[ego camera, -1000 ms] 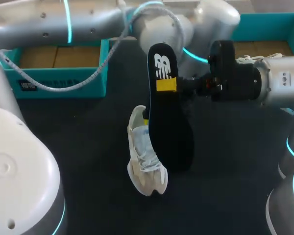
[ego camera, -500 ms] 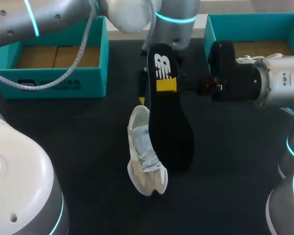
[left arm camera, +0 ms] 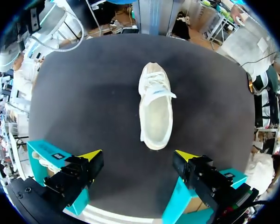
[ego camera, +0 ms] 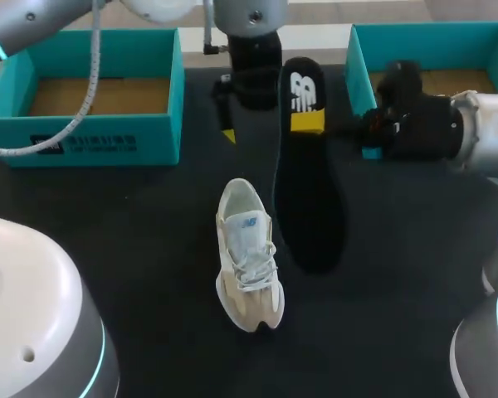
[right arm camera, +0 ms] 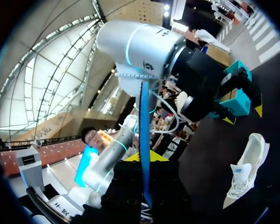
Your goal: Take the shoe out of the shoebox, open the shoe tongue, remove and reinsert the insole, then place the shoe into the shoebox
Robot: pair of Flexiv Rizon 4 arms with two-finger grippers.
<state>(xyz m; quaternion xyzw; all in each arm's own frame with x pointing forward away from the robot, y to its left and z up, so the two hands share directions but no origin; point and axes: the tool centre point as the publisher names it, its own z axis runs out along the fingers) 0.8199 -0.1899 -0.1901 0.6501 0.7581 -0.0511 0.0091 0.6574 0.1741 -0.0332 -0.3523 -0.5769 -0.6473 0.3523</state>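
Recorded 2 changes over the last second. Found the left claw (left arm camera: 139,156) withdrawn from the shoe (ego camera: 247,253) to the far side of the bench (ego camera: 133,249), fingers spread wide, gripping nothing. Found the insole (ego camera: 309,166) carried aside, clear of the shoe, pinched near its heel end by the closed right claw (ego camera: 309,123).

Judged removal complete and reinsertion next, with the shoe unheld and liable to slide.

Located the shoe flat on the bench, toe toward the robot, outside the teal shoebox (ego camera: 176,99).

Noted off-white mesh with suede-like panels, slack laces and a gaping mouth. Noted the insole as thin, black and elongated, a mere strip edge-on from the right wrist. Noted the bench surface as dark and matte.
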